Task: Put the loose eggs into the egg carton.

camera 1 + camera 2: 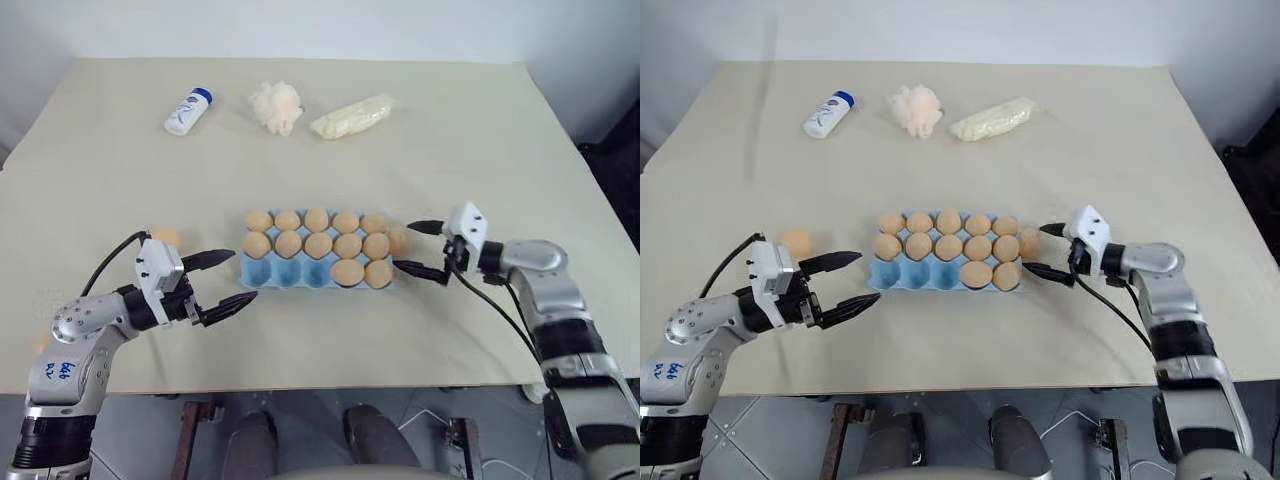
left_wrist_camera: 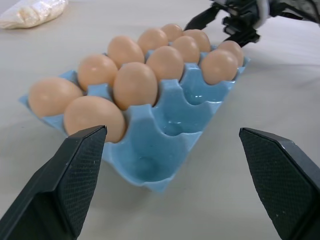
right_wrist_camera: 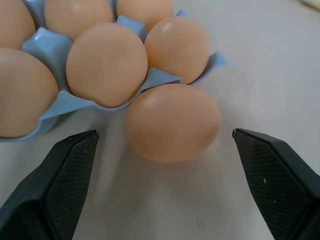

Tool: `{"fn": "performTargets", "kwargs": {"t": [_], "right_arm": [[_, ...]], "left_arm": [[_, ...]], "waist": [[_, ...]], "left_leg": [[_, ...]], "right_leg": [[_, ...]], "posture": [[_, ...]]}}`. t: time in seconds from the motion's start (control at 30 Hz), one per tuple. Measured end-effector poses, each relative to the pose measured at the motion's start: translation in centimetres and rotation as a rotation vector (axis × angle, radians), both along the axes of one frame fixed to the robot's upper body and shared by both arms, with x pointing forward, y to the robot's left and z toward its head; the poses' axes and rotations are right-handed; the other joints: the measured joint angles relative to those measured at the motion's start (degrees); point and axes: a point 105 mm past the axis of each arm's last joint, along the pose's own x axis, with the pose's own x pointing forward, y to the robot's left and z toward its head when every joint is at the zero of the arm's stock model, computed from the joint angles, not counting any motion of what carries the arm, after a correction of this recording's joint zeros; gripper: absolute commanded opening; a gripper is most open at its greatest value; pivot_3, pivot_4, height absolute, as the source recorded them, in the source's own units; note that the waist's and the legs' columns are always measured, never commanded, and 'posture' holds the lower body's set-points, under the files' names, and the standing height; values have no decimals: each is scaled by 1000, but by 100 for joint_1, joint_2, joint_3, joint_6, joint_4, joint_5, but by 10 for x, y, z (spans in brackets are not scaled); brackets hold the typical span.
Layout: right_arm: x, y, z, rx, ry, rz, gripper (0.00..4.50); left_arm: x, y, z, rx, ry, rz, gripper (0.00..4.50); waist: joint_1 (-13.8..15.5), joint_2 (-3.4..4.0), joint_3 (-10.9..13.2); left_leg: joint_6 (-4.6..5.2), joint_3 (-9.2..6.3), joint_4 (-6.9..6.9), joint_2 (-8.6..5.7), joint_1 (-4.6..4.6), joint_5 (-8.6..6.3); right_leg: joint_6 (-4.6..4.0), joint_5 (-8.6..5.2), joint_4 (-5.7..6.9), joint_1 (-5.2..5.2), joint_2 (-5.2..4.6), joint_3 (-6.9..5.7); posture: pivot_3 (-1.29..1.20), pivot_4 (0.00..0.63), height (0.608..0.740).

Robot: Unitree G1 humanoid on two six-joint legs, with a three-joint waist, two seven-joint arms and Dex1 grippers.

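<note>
Right wrist view: smooth oval egg between wide-open, empty jaws; left jaws likewise.

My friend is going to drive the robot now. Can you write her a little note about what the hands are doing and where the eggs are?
Left gripper: open, empty, at the carton's left end.
Right gripper: open, empty, fingers on either side of the loose egg that lies on the table against the carton's right end.
Carton: twelve eggs in; three cups free in the near row, at its left end.
Another loose egg lies on the table left of the carton, behind the left gripper, and a third at the far left, partly hidden by the left arm.
Left to do: put all three loose eggs into free cups.
</note>
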Motion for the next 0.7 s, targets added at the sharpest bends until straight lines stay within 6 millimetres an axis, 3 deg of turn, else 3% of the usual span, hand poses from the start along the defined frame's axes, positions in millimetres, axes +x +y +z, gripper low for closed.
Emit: {"fn": "performTargets", "kwargs": {"t": [0.07,0.17,0.33,0.43,0.6,0.7], "right_arm": [[5,3,-2,-10,7,19,4474],[11,10,-1,-1,2,43,3930],[12,13,-2,-4,3,68,2384],[8,9,-2,-5,-2,75,2332],[-16,-20,-5,-24,28,59,2332],[-36,-25,10,13,56,74,2332]], "left_arm": [[-2,0,3,2,-14,9,4500],[-2,1,3,2,-17,21,4500],[-3,4,2,2,-12,38,4500],[-3,4,3,1,-15,41,4500],[-3,7,2,0,-15,47,4500],[-3,10,-2,-1,-3,44,4500]], "waist": [[-24,-1,1],[-36,2,3],[-70,3,4],[-72,3,4],[-2,4,4],[16,17,12]], "left_leg": [[0,2,-1,2,15,0],[0,4,-1,-1,27,0],[0,14,4,-6,30,0],[0,12,1,-6,30,0],[-1,11,-9,-6,29,0],[-1,12,-14,-6,28,0]], "right_leg": [[0,0,5,11,-2,-12],[0,0,8,21,-9,-20],[3,1,12,21,-45,-82],[3,2,14,21,-46,-91],[4,2,8,21,-48,-101],[4,2,6,19,-47,-99]], "posture": [[0,150,740],[0,150,740],[0,150,740],[0,150,740],[0,150,740],[0,150,740]]}}
